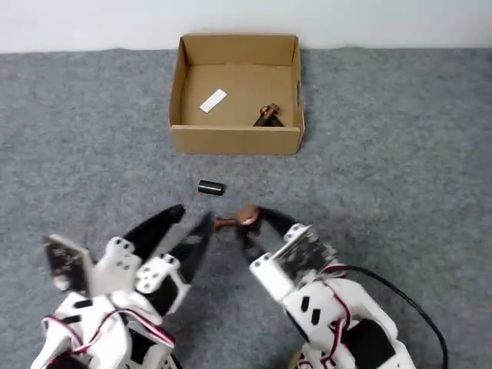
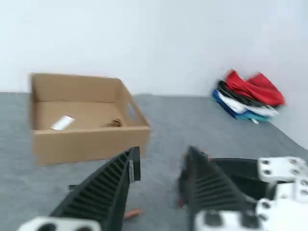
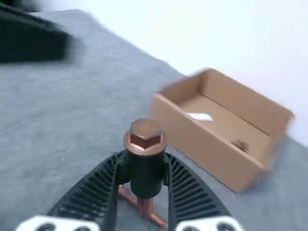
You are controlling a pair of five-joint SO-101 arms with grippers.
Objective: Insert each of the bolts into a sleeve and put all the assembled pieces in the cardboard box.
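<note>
high view looks down; both wrist views look low toward the shared cardboard box [image 1: 234, 141].

Table [image 1: 407, 161]: grey, felt-like cover, running back to a white wall [image 1: 384, 19]. On it: one open cardboard box [image 1: 234, 141], toward the far edge; one short black sleeve [image 1: 210, 187], on its side, near the box front, not touching; one heap of folded cloths [image 2: 248, 96], red uppermost, by the wall.
</note>
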